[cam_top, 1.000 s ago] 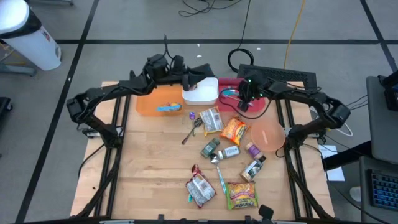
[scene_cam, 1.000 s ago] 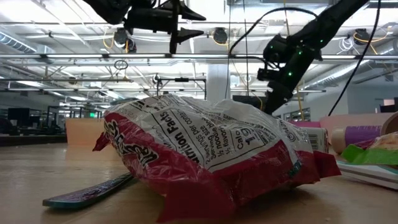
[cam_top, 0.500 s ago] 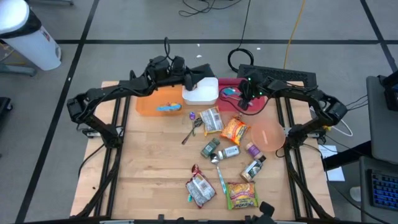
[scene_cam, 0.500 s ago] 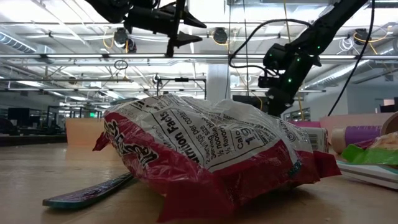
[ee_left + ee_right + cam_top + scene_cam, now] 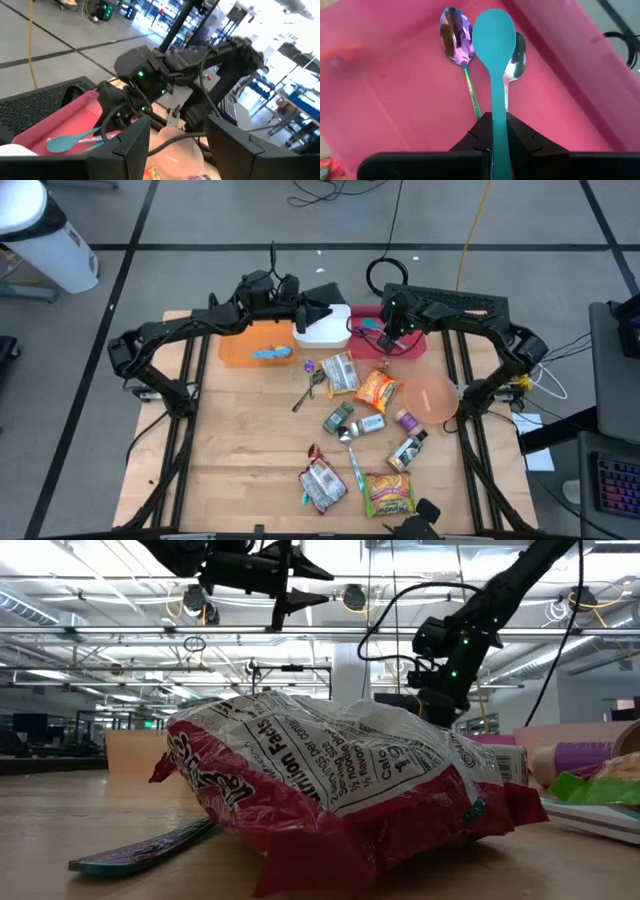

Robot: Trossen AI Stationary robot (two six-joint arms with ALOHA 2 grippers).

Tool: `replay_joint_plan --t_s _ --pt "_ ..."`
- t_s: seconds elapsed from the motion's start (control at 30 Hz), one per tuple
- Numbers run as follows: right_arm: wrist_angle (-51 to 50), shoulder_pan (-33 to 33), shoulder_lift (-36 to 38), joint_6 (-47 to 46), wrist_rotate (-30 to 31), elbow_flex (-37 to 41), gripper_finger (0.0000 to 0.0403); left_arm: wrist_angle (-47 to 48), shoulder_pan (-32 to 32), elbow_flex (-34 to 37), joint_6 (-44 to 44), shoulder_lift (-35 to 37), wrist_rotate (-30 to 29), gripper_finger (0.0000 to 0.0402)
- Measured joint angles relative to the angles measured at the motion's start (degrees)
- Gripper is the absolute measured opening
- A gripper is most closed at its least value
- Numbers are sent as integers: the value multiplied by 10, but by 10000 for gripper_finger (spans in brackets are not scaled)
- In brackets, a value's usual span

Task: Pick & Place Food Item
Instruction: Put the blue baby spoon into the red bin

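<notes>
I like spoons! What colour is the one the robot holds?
Teal spoon, gripped by the right gripper; clearest in the right wrist view.

A: High view hangs above, facing down at a slant; the whole wooden table (image 5: 240, 440) and both arms fit in, floor all round.

B: Low view?

A: At tabletop height, level, looking across into the room. A red-and-white snack bag (image 5: 340, 805) sits very near the lens and fills the middle; the same bag lies near the table's front edge from above (image 5: 322, 485).

B: Wrist cameras?

A: Left wrist looks forward across the pink tray (image 5: 55, 122) toward the other arm. Right wrist looks close down into that tray (image 5: 395, 100), along a teal spoon (image 5: 495, 60). Both share tray and spoon (image 5: 70, 141).
</notes>
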State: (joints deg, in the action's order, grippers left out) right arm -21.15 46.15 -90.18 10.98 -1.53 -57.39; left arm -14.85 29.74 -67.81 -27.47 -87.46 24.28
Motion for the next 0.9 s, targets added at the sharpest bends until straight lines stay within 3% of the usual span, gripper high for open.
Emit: replay_joint_plan --t_s 0.27,0.73,0.9 --pt "-24 0 -54 -30 0 -23 16 28 -4 0 2 0 2 195" --pt "-30 -1 -59 -22 0 -23 17 31 -12 0 3 0 -2 196" --pt "-35 -1 -60 -17 0 -22 41 31 -12 0 0 0 -3 196"
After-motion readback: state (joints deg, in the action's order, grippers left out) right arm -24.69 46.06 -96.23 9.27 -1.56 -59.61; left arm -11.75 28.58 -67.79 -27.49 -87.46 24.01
